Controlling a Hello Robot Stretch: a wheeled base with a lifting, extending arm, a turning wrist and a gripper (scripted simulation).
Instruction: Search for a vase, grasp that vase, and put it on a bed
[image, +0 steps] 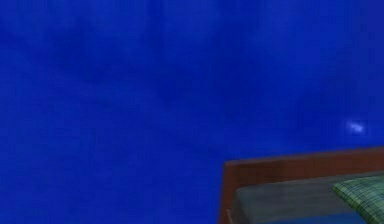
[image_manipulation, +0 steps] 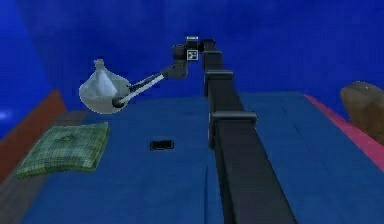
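The pale vase (image_manipulation: 101, 88) is held at the far end of the gripper (image_manipulation: 122, 98), clear of the bed (image_manipulation: 300, 140), above the plaid pillow (image_manipulation: 65, 150). If released from this height, it may be toppled and rolled off the bed's near left edge.

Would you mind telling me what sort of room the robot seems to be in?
Most likely a bedroom: a bed with a reddish wooden frame, a green plaid pillow lying on it, and blue walls around.
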